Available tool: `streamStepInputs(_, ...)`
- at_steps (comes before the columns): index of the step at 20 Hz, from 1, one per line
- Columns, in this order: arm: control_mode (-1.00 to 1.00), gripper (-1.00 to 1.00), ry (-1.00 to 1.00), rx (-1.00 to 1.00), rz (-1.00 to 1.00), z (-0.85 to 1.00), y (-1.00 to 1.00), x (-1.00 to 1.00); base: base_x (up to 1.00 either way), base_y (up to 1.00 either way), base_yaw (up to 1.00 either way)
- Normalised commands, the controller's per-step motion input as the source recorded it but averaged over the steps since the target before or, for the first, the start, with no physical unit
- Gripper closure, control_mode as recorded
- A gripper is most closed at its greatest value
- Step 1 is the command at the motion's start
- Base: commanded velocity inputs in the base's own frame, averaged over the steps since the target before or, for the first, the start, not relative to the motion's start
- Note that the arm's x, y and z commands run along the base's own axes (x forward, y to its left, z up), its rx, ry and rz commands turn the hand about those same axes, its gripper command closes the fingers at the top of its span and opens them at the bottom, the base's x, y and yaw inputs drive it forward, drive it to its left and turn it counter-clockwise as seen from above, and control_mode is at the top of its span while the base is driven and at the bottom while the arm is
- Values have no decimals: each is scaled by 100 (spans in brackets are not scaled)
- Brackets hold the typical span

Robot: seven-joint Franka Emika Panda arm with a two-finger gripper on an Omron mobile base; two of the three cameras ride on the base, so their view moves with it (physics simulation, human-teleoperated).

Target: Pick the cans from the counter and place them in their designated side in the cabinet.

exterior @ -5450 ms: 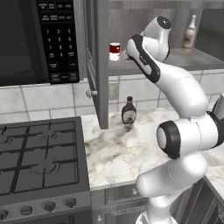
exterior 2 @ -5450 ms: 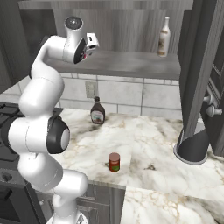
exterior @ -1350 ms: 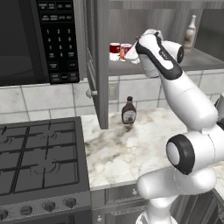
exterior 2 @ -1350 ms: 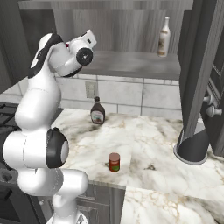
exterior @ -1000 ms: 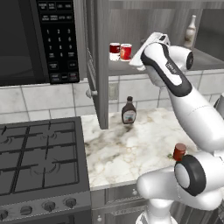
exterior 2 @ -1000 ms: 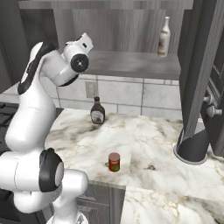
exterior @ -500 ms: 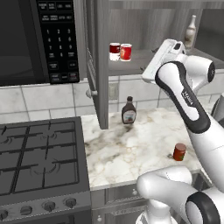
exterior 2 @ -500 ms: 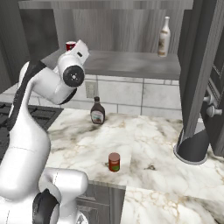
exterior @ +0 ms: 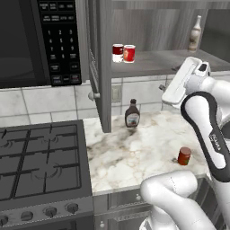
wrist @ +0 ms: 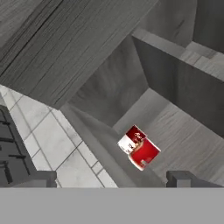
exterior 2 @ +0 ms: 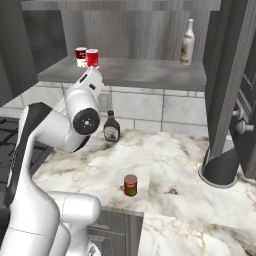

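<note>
While my claw [wrist: 111, 178], fingers apart and empty, faces the bright red can [wrist: 144, 153] shelved ahead in the cabinet [exterior: 148, 67], I should descend squarely over the darker red can [exterior: 184, 156] far below it.

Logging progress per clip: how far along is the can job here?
Done: the bright red can stands on the cabinet shelf beside a half-white can. In hand: nothing; the end effector is empty. Left: the darker red can sits on the counter.
</note>
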Motion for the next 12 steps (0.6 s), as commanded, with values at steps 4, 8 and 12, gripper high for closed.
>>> streamStepInputs(4, -100, -100, 0, 0, -10, -53, -25, -75, 0, 0, 0)
streamStepInputs(8, -100, -100, 10, -5, -16, -53, -27, -57, 0, 0, 0)
streamStepInputs(12, -100, -100, 20, -7, -14, -42, -39, -37, 0, 0, 0)
